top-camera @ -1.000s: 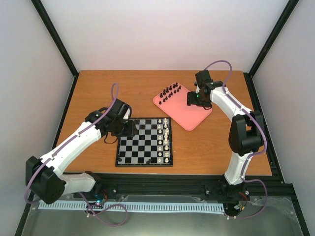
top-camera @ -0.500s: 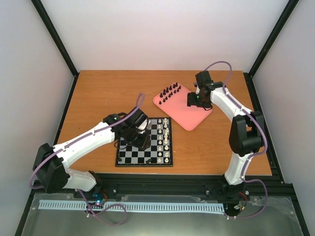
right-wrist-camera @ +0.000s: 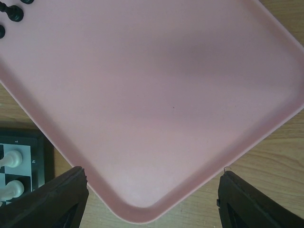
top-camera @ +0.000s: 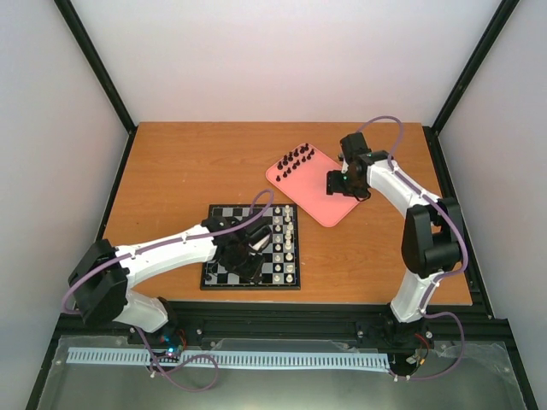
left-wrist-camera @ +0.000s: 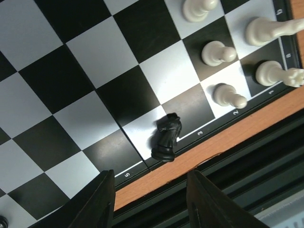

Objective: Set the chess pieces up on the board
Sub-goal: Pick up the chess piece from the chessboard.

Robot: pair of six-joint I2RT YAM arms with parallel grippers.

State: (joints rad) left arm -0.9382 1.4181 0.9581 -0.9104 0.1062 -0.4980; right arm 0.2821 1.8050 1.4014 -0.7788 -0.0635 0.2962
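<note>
The board point(top-camera: 224, 219) lies at the table's middle front, with white pieces point(top-camera: 289, 243) lined along its right side. In the left wrist view a black knight point(left-wrist-camera: 166, 137) stands on a light square at the board's point(left-wrist-camera: 71, 85) near edge, just ahead of my fingertips. My left gripper point(top-camera: 253, 259) point(left-wrist-camera: 152, 202) hovers over that edge, open, with nothing between its fingers. Several black chess pieces point(top-camera: 295, 159) point(right-wrist-camera: 10, 12) stand at the far left corner of the pink tray point(top-camera: 320, 205). My right gripper point(top-camera: 345, 184) point(right-wrist-camera: 152, 202) hangs open and empty above the tray's point(right-wrist-camera: 166, 95) bare part.
White pawns point(left-wrist-camera: 216, 52) and taller white pieces point(left-wrist-camera: 268, 28) stand close to the right of the knight. A strip of wooden table point(left-wrist-camera: 228, 137) and the black frame rail run just beyond the board's edge. The board's corner point(right-wrist-camera: 19, 142) shows left of the tray.
My left arm has swung right and toward the near edge, from the board's left side to over its front middle. The right gripper has barely shifted over the tray.
</note>
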